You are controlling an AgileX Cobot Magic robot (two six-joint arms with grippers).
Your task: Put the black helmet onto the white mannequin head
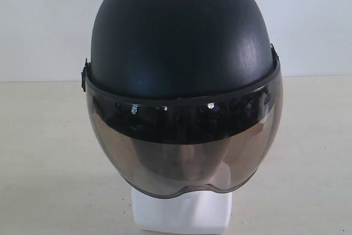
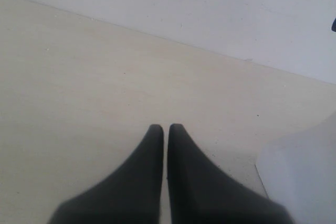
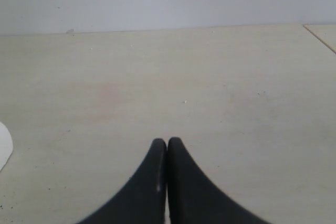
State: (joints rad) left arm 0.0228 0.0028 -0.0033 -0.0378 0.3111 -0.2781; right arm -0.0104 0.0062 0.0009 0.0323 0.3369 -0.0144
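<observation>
Black, matt, rounded shell. Exterior view: the black helmet (image 1: 181,37) sat level on the white mannequin head (image 1: 181,216), crown fully covered, with no gripper near it. Its smoky visor (image 1: 184,155) hung down over the face, whose features showed only dimly through the tint. Below the visor's lower edge just the blocky white neck base was plain, standing on the pale table (image 1: 44,152) before a white wall (image 1: 44,20). Judged from this, the placing was done and nothing appeared left but to keep the arms clear.

Left wrist view: the left gripper (image 2: 164,128) hung above bare table, jaws closed to a thin slit with nothing between them. A white block (image 2: 302,177) just beside it was probably the neck base.

Right wrist view: the right gripper (image 3: 167,141), fingertips pressed together and empty, hung over bare table. A white sliver (image 3: 4,148) showed at the frame's edge, too little to identify.
</observation>
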